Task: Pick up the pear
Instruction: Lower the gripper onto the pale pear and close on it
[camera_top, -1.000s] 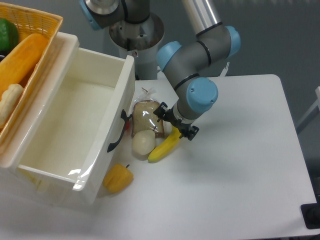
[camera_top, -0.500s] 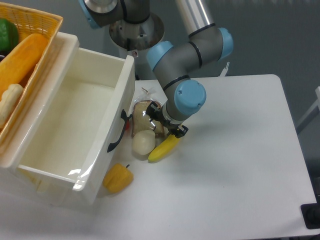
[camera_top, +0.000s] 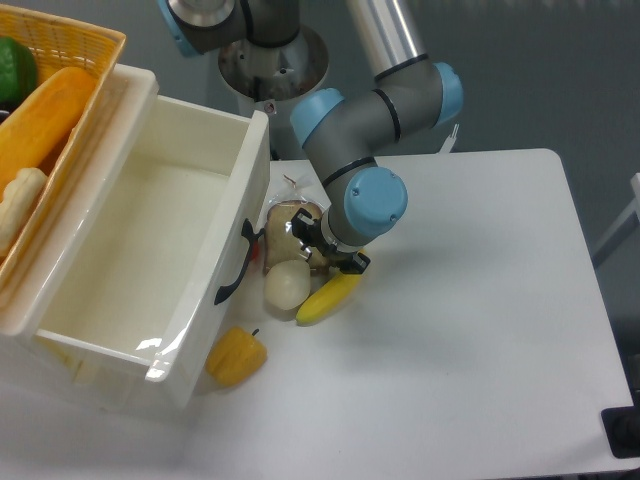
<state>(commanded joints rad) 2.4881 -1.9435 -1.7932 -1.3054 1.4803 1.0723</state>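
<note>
The pear (camera_top: 286, 285) is a small cream-white round fruit lying on the white table, next to the white bin's black handle. A yellow banana (camera_top: 328, 298) lies just to its right, touching it. My gripper (camera_top: 326, 249) hangs just above and to the right of the pear, over the upper end of the banana and the bagged bread. Its fingers are mostly hidden under the wrist, so I cannot tell whether it is open or shut. It holds nothing that I can see.
A bagged slice of bread (camera_top: 290, 228) lies behind the pear. A yellow-orange bell pepper (camera_top: 236, 357) sits at the front corner of the large white bin (camera_top: 130, 250). A wicker basket (camera_top: 60, 60) with produce is at the far left.
My gripper has moved left, from over the banana's upper end toward the pear and the bread. The pear, banana and pepper have not moved.
</note>
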